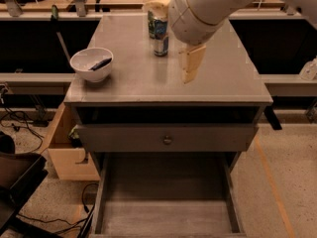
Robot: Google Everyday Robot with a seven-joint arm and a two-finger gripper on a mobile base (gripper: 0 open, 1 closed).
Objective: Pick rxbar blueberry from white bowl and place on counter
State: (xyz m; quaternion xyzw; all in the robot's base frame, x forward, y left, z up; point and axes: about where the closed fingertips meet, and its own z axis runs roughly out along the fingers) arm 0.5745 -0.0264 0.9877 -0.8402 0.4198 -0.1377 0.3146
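Note:
The white bowl (91,63) stands near the left front corner of the grey counter (223,78). The rxbar blueberry (100,64), a dark flat bar, lies tilted inside the bowl with one end on its rim. My gripper (189,65) hangs over the middle of the counter, well to the right of the bowl, with its cream fingers (193,62) pointing down. Nothing is in it. The big white arm fills the top right.
Two drink cans (160,29) stand at the back middle of the counter, just left of the arm. A drawer with a round knob (167,140) sits under the top. The lower drawer (166,202) is pulled open. A wooden box (67,155) stands at the left.

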